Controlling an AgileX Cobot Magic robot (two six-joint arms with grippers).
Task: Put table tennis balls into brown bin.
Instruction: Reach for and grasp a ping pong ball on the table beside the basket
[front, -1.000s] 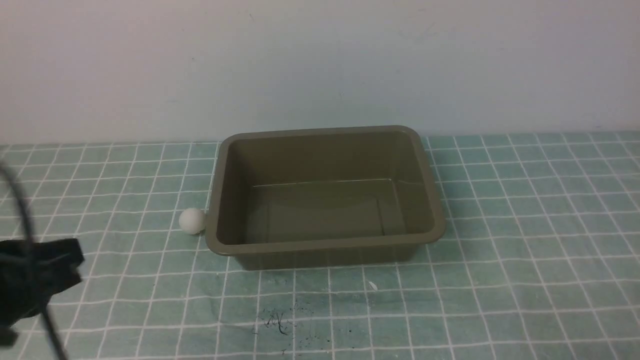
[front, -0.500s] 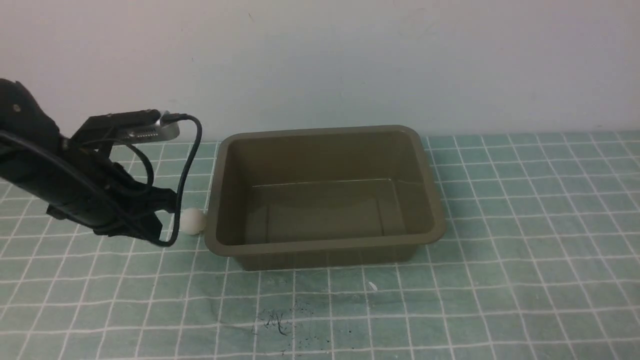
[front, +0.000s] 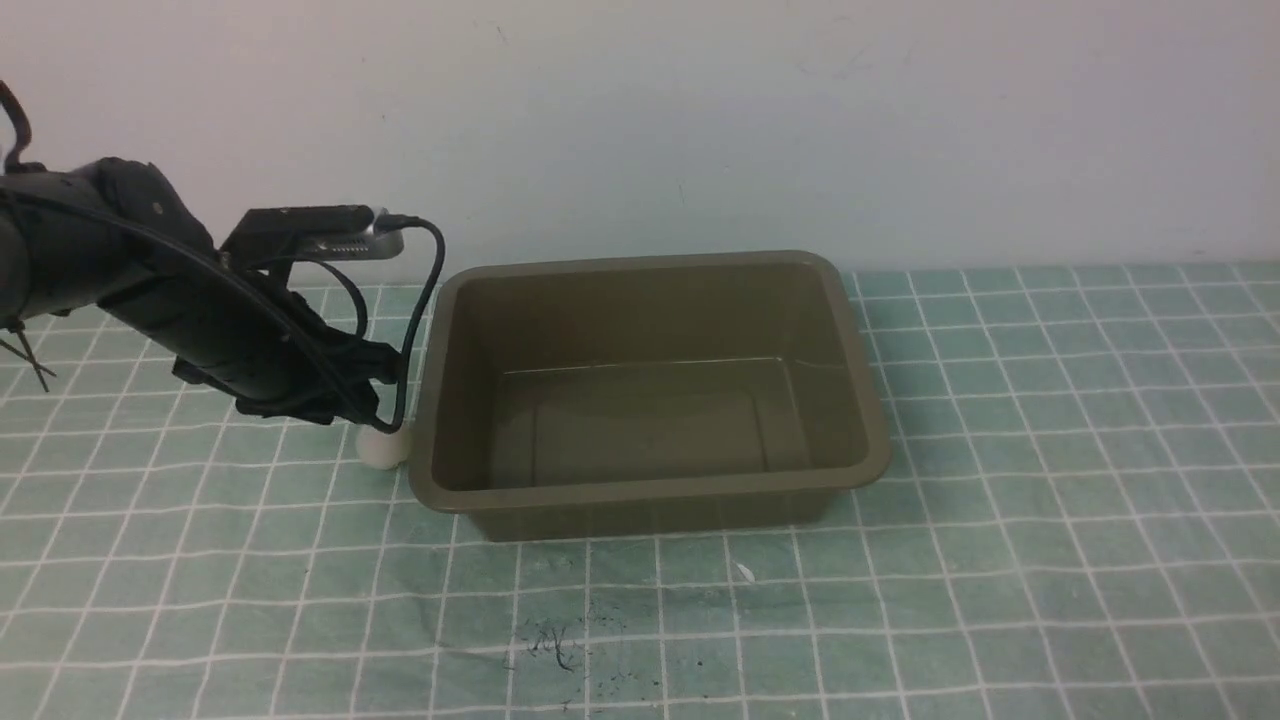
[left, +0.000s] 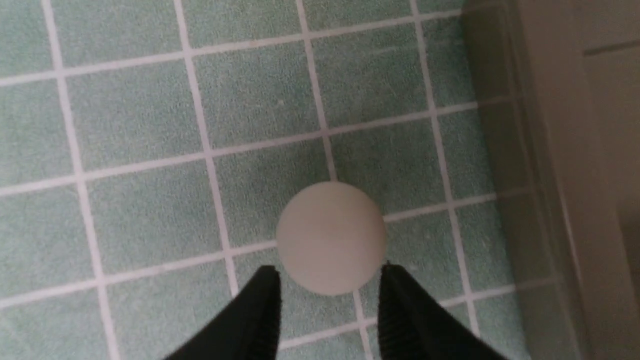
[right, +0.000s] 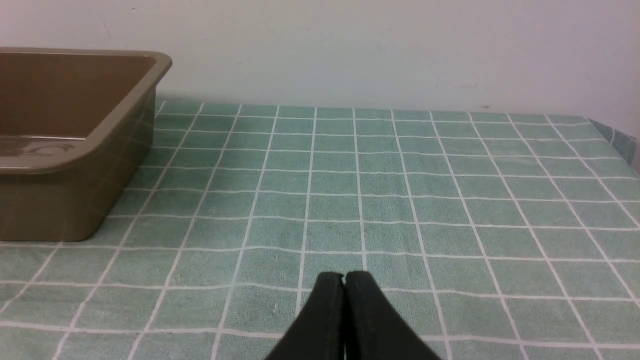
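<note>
A small matte white table tennis ball (front: 382, 449) (left: 331, 236) rests on the green checked cloth, right beside the left wall of the olive-brown bin (front: 432, 380) (left: 565, 175). The bin (right: 85, 150) is empty inside. My left gripper (left: 327, 272) hangs just above the ball, open, its two black fingertips either side of the ball's near edge. In the front view the left arm (front: 200, 320) covers the gripper and part of the ball. My right gripper (right: 344, 277) is shut on nothing, well above the cloth to the right of the bin.
A pale wall (front: 640, 120) stands right behind the bin. The cloth carries dark scribble marks (front: 550, 645) and a small white fleck (front: 745, 572) in front of the bin. The table's right edge (right: 617, 140) shows in the right wrist view.
My left arm has swung in from the lower left corner, up and rightward, until its gripper is over the ball. Ball and bin have not moved.
</note>
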